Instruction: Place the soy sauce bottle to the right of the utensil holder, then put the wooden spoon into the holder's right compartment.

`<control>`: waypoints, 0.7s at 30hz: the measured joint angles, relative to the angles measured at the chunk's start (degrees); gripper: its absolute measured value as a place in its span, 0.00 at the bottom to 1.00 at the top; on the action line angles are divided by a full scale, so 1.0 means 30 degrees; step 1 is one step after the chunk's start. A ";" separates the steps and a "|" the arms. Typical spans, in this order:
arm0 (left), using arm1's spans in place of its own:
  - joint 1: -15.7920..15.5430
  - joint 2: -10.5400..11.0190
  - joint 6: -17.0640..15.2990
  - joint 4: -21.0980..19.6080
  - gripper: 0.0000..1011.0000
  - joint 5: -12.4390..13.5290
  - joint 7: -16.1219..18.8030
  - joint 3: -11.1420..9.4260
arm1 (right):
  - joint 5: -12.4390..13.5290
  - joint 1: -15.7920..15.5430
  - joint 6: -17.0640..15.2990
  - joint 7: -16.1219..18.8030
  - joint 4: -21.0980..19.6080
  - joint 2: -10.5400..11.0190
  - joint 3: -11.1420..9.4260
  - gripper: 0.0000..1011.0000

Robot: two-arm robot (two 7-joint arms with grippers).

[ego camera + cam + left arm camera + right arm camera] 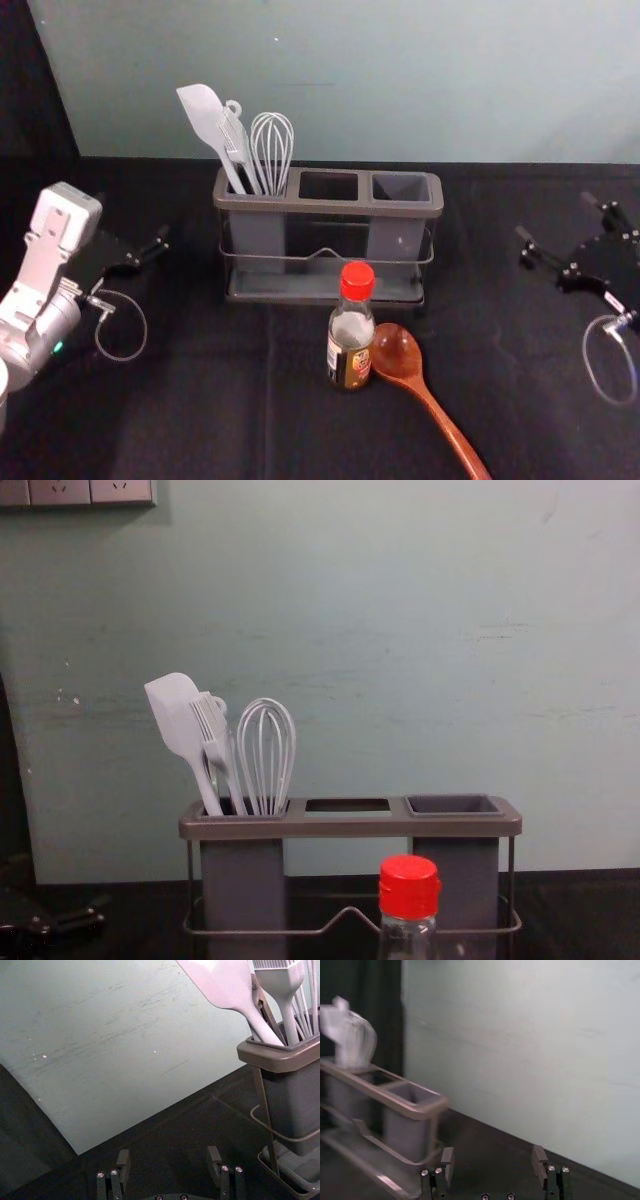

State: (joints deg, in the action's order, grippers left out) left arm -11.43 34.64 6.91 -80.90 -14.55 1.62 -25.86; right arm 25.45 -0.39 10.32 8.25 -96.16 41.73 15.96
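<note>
The left tool (pixel 132 217) is over the desk (pixel 200 400) on the robot's left, released: in its wrist view its two fingers (pixel 123 1160) stand well apart, with nothing between them. The right tool (pixel 555 215) is on the opposite side and also released, its fingers (pixel 538 1157) spread in its own wrist view. A thin cable (pixel 146 325) loops on the robot's side of the left tool, and another cable (pixel 588 370) does the same by the right tool.

Inward from both tools, between them, is the utensil holder (pixel 330 207). Its left compartment (pixel 258 235), the one towards the left tool, holds a white spatula (pixel 203 112), a brush (pixel 236 140) and a whisk (pixel 272 150), all heads up. The right compartment (pixel 395 235), on the right tool's side, has its top open.

The soy sauce bottle (pixel 351 335) stands upright, red cap on, between the tools but nearer the robot than either, just in front of the holder. Beside it, towards the right tool, lies the wooden spoon (pixel 398 355), bowl near the bottle, handle slanting towards the robot and the right.

Beyond both tools rises a pale wall (pixel 400 80), with sockets (pixel 60 490) high up on the left tool's side.
</note>
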 joint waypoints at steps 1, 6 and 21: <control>0.0000 0.0001 0.0000 0.0000 0.99 0.0000 0.0001 0.0000 | 0.0355 -0.0212 0.0032 0.0392 -0.0196 0.0140 -0.0126 0.99; -0.0001 0.0000 0.0000 -0.0001 0.99 0.0000 0.0000 0.0000 | 0.2268 -0.1592 0.0563 0.2755 -0.1388 0.0998 -0.0860 0.99; -0.0001 0.0001 0.0000 0.0000 0.99 0.0000 0.0000 0.0000 | 0.4783 -0.1104 0.0054 0.9907 -0.1394 0.1426 0.0475 0.99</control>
State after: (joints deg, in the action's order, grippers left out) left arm -11.43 34.65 6.91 -80.90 -14.55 1.62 -25.86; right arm 39.80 -3.70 10.48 37.97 -100.34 46.01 17.38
